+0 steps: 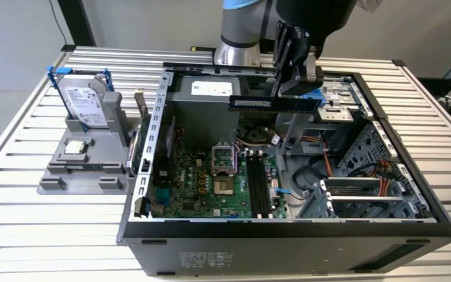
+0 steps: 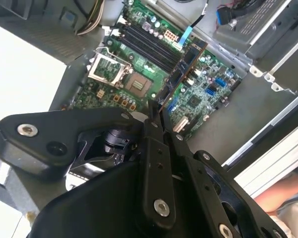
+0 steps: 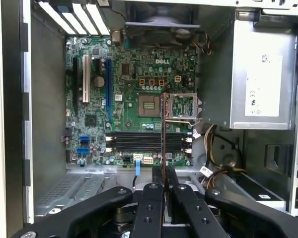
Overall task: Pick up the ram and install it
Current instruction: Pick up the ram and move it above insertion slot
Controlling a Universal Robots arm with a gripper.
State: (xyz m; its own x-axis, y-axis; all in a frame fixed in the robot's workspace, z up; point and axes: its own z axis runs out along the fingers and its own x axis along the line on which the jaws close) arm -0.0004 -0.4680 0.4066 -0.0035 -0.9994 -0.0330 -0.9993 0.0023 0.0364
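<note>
Exterior view: the gripper (image 1: 295,94) hangs over the open computer case (image 1: 288,226). Its two fingers are squeezed onto the ram (image 1: 261,103), at about the middle of its length. The ram is up in the air and lies level like a ruler. It is above the back of the case, at about 12 o'clock from the green motherboard (image 1: 202,182). It touches nothing but the fingers.

I think it is held by its flat sides so that one long edge stays free to go into a slot. In the first wrist view the ram (image 3: 164,139) shows as a thin line coming out of the gripper (image 3: 164,198). That line crosses the black ram slots (image 3: 139,141), so the ram is not lined up with them.

The slots (image 1: 258,188) look bare, and the air above them is open. Around them it is tight. The processor socket (image 1: 224,170) is at 9 o'clock, the metal drive cage (image 1: 366,188) is at 3 o'clock, and loose cables (image 1: 312,170) lie between. The case walls stand all around.

At 9 o'clock from the case, the hard drive (image 1: 84,103) and the small processor chip (image 1: 74,147) sit in a grey stand (image 1: 84,170), well apart from the ram.
</note>
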